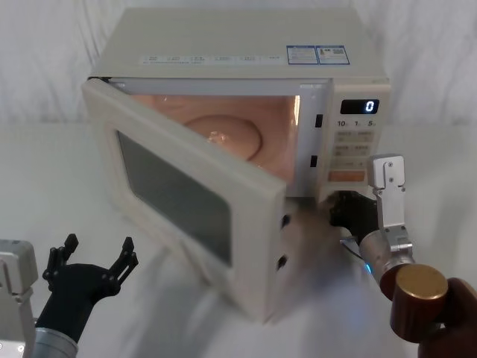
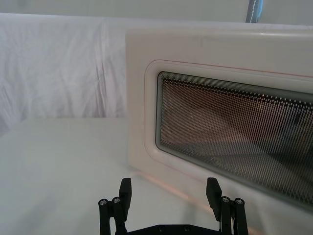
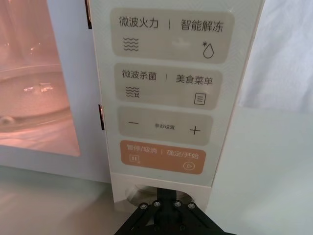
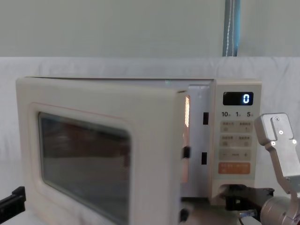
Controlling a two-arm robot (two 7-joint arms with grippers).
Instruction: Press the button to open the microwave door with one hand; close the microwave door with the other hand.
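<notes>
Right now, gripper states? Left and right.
Left gripper: open, empty, near the microwave door.
Right gripper: at the button recess; cannot be told.

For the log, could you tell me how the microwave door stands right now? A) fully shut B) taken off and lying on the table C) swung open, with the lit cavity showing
C: the microwave door is swung out on its left hinge, with the lit cavity in view behind it.

A white cloth (image 4: 117,65) drapes the tabletop (image 1: 45,171) and rises behind; above it, a plain grey wall (image 4: 117,28).
</notes>
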